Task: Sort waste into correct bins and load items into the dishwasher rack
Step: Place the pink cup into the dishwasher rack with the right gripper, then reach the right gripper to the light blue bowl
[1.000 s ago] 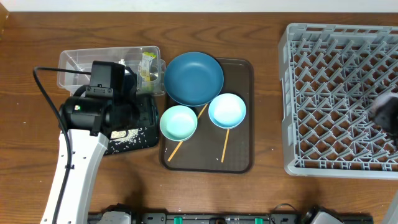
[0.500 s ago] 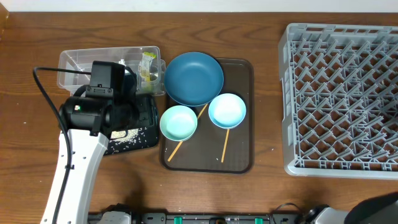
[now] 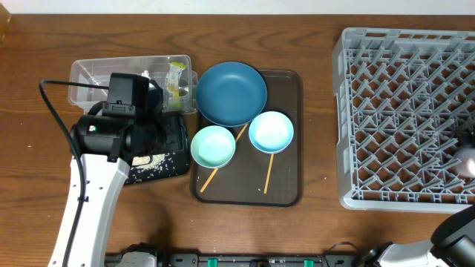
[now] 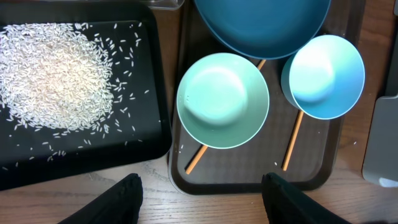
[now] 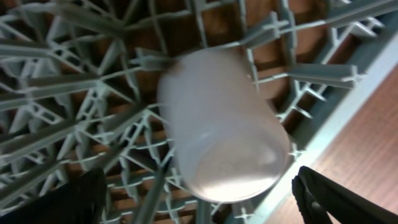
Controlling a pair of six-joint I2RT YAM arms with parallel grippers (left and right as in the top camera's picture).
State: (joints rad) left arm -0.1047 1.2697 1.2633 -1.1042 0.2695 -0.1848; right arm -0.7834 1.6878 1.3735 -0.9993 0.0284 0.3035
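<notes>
The grey dishwasher rack (image 3: 404, 119) fills the right of your desk (image 3: 319, 30). Beside it, the brown serving tray (image 3: 286, 185) carries the dark blue plate (image 3: 231, 93), which overhangs its far rim. Your left arm (image 3: 96, 178) hides part of the clear tub (image 3: 89, 74) and black tray (image 4: 93, 155). The left end effector (image 4: 208, 202) hangs partly open and empty. The mint-green bowl (image 3: 213, 145) and light blue bowl (image 3: 271, 132) sit over the chopsticks (image 3: 268, 172). The pinkish-white cup (image 5: 224, 130) lies tilted in the rack by its wall, with your right end effector (image 5: 208, 202) above it, spread wide and holding nothing. The wrapper (image 3: 177, 78) is in the tub, and rice (image 4: 53, 81) covers the black tray.
</notes>
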